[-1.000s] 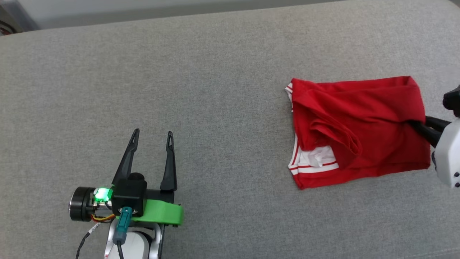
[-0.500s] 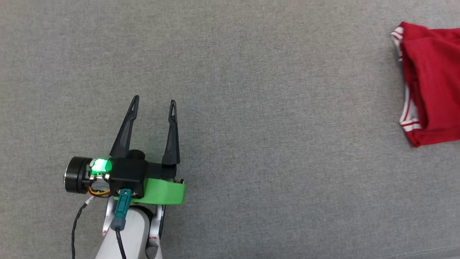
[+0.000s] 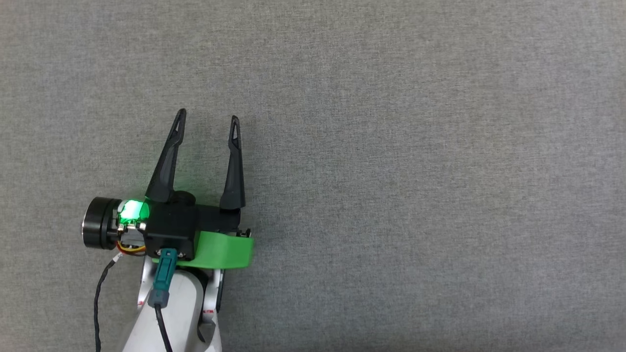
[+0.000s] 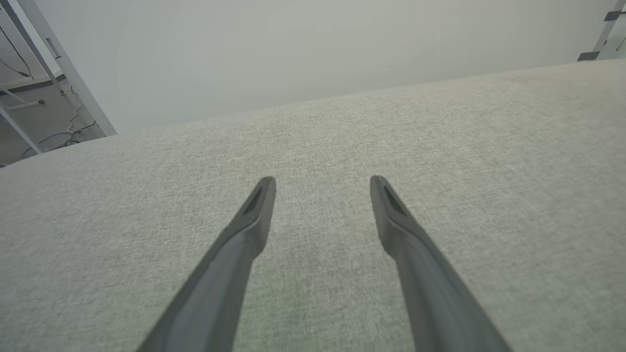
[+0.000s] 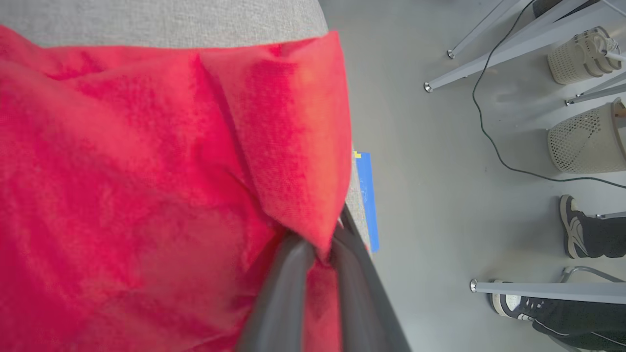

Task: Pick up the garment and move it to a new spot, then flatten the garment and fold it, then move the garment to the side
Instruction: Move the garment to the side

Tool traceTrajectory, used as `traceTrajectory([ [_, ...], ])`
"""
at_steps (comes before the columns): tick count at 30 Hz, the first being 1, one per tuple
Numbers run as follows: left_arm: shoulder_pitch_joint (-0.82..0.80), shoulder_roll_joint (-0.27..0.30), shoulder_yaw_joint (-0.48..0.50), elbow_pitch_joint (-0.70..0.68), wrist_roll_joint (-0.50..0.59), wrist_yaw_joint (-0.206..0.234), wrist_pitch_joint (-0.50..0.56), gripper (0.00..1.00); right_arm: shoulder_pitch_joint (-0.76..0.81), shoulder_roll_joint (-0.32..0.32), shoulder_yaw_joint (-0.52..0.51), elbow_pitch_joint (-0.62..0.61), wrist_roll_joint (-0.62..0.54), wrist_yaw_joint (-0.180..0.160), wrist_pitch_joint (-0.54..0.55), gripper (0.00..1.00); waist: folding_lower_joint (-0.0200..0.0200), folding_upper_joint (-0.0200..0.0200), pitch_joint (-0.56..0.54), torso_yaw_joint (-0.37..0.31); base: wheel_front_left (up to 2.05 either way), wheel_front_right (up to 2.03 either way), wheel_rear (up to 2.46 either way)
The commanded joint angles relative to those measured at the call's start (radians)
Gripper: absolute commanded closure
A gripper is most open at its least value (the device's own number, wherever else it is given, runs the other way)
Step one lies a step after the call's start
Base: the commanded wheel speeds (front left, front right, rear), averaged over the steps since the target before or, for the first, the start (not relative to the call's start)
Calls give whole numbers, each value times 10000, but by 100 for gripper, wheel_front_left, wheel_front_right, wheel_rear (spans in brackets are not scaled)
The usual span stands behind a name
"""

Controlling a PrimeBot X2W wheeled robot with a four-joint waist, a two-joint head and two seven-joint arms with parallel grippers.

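Head view: left gripper (image 3: 208, 115) idle over grey cushion (image 3: 415, 171), fingers apart, empty; left wrist view confirms the gap; right wrist view: right gripper (image 5: 319, 252) pinched on a fold of the garment (image 5: 122, 171) at the cushion's edge, evidently for dragging aside.

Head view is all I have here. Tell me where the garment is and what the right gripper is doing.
Observer: The garment is in the right wrist view, red cloth bunched against the grey surface near its edge.
Operator: Report the grip.
Observer: The right gripper is shut on a fold of the garment.
Operator: Say what lies beyond that edge.
Observer: The floor, with a blue strip, two mesh baskets and a person's shoes.
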Motion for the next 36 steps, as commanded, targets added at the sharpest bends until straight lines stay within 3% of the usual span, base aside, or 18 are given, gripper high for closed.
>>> traceTrajectory([
  [1,-176,78,-1,-29,5,86,-57,0,-126,147,9,55,-84,-9,-151,52,-1,-1,36,35,0,0,0],
  [2,-154,89,7,-13,-5,119,-57,0,-182,267,-51,128,-107,-9,-291,2,-1,-1,-9,0,0,0,0],
  [3,-140,89,4,15,-17,138,-57,0,-229,345,-128,203,-163,-9,-446,0,-1,-1,-52,-13,0,0,0],
  [9,-68,80,-54,226,-120,180,-57,0,-109,507,-233,285,-894,-9,-1508,0,-1,-1,-722,-33,0,0,0],
  [18,687,93,79,426,-309,293,-57,0,317,1493,-1652,-1151,-2148,-9,-4887,0,-1,-1,-2150,3,0,0,0],
  [22,992,78,167,490,-375,314,-57,0,749,2426,-2613,-2389,-2894,-9,-5582,0,-1,-1,-2693,199,0,0,0],
  [28,1360,22,339,602,-480,303,-57,0,1655,4625,-3437,-5500,-3892,-9,-5688,0,-1,-1,-3362,581,0,0,0],
  [33,1604,-53,390,754,-523,196,-57,0,2860,6408,-2872,-7231,-4429,-9,-5692,0,-1,-1,-3867,948,0,0,0],
  [36,1738,-72,443,834,-524,161,-57,0,3501,7020,-2143,-7726,-4745,-9,-5692,0,-1,-1,-4127,1089,0,0,0],
])
